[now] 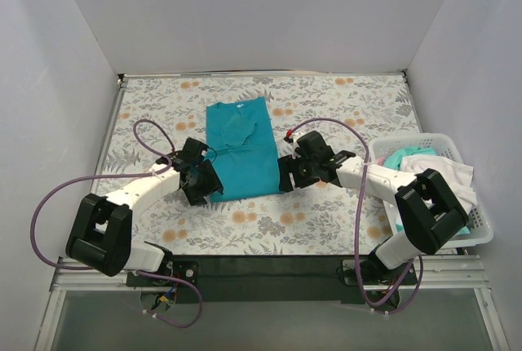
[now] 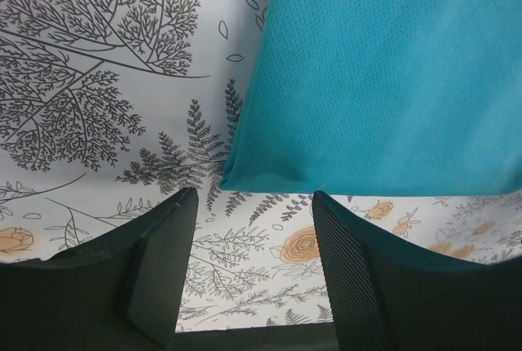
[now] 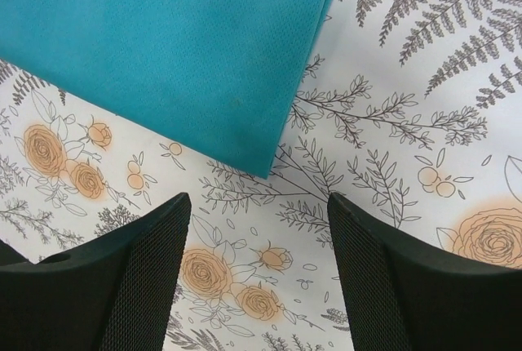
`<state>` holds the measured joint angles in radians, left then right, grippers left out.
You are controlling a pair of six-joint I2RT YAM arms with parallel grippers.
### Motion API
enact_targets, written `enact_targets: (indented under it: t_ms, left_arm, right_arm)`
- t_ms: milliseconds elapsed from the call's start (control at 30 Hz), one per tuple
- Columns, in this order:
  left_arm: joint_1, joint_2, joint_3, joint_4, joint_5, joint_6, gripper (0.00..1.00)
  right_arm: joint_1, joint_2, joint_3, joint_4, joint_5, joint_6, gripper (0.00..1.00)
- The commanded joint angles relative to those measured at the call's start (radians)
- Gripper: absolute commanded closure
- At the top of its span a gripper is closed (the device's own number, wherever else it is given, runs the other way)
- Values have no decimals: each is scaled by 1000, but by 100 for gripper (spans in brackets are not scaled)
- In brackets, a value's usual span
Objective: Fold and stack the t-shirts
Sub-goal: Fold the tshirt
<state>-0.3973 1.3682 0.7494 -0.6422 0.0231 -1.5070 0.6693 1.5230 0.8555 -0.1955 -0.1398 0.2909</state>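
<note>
A teal-blue t-shirt (image 1: 241,148) lies on the flowered tablecloth, folded lengthwise into a narrow strip, collar toward the back. My left gripper (image 1: 198,183) is open and empty just in front of the shirt's near left corner (image 2: 236,178). My right gripper (image 1: 287,176) is open and empty just in front of the shirt's near right corner (image 3: 263,167). More t-shirts, white (image 1: 436,170) and pale aqua (image 1: 396,157), lie bunched in the white plastic basket (image 1: 481,233) at the right.
The flowered tablecloth (image 1: 261,228) covers the table between white walls. Purple cables (image 1: 49,196) loop from both arms over the cloth. The basket stands at the right edge next to the right arm.
</note>
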Motion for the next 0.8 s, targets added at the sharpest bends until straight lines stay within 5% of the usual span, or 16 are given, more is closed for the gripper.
enact_targets:
  t_ms: [0,467,767]
  left_arm:
    - [-8,14,28,16,-48,8,46]
    - [-17,126,15,49,-25,57,60]
    - [-20,146,-4,76,26,70,91]
  right_arm:
    - [22,5,36,-22,57,17,37]
    - [69,75,96,-28,123,97,51]
    - [87,155,135,-58,172,122,52]
